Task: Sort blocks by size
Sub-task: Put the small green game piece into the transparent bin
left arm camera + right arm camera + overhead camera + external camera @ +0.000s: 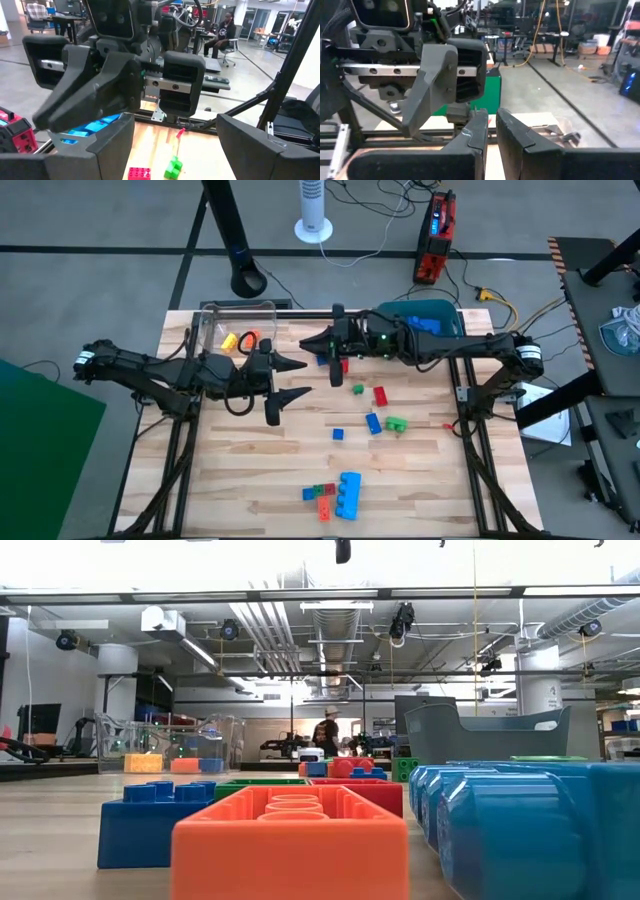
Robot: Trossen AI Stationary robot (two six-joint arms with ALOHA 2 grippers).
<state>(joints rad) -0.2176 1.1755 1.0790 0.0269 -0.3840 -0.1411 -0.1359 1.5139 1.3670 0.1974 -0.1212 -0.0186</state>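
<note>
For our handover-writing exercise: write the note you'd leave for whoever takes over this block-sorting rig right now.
Left gripper: open, empty, over the table.
Right gripper: shut, nothing seen in it, opposite the left one.
Done: yellow and orange blocks lie in the clear box; blue ones in the teal tub.
To do: loose blocks mid-table, and a cluster near the front edge.

Colourful studded blocks [348, 493] scattered across the table [420, 500].
</note>
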